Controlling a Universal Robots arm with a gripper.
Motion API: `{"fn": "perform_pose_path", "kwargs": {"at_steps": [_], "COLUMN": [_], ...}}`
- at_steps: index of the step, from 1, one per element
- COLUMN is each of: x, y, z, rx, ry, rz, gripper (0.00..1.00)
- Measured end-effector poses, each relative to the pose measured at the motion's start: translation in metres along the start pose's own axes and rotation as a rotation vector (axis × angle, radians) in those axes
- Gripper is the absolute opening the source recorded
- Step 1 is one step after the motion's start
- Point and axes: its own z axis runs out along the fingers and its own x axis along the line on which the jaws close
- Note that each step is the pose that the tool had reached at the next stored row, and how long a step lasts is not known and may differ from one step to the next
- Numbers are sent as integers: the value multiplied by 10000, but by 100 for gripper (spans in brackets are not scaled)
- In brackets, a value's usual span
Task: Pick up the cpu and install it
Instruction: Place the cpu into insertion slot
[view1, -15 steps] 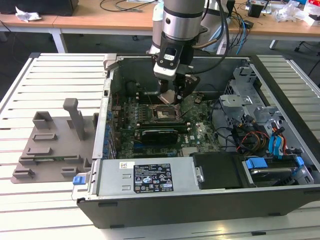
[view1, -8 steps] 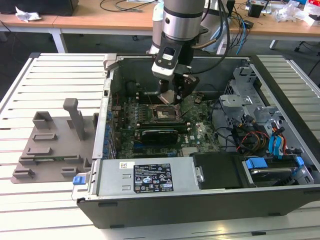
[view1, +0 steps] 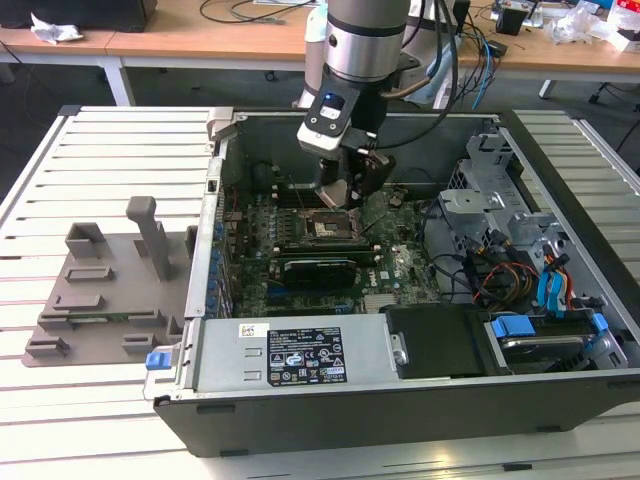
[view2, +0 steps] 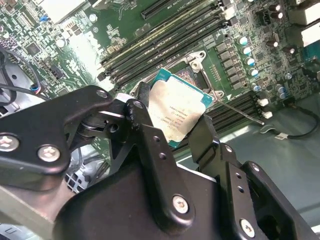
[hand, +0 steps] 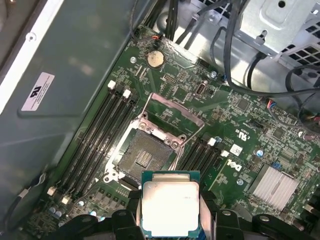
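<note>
While the arm reaches down into the open computer case (view1: 400, 400) on the slatted desk (view1: 100, 140), the claw (view2: 175, 117) is clamped on the cpu (view2: 177, 112), its fingers (view2: 142, 107) pressing two opposite edges. In the first wrist view the cpu hangs silver-top-up above the motherboard (hand: 240, 135), near the open socket (hand: 142, 157).
</note>
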Motion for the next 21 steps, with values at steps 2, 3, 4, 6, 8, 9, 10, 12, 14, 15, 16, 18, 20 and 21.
{"fn": "perform_pose_path", "kwargs": {"at_steps": [2,3,4,6,8,9,10,12,14,15,16,18,20,21], "x": [0,0,0,0,0,0,0,0,0,0,0,0,0,0], "y": [0,0,0,0,0,0,0,0,0,0,0,0,0,0], "z": [1,1,1,2,2,2,3,3,4,5,5,6,8,9], "rx": [1,1,2,3,4,4,5,6,7,8,8,9,11,12], "ry": [5,6,9,11,15,17,20,25,31,34,36,40,48,53], "rz": [152,216,304,415,563,632,714,898,1137,1227,1355,1476,1747,1929], "gripper": [55,55,55,55,55,55,55,55,55,55,55,55,55,55]}}
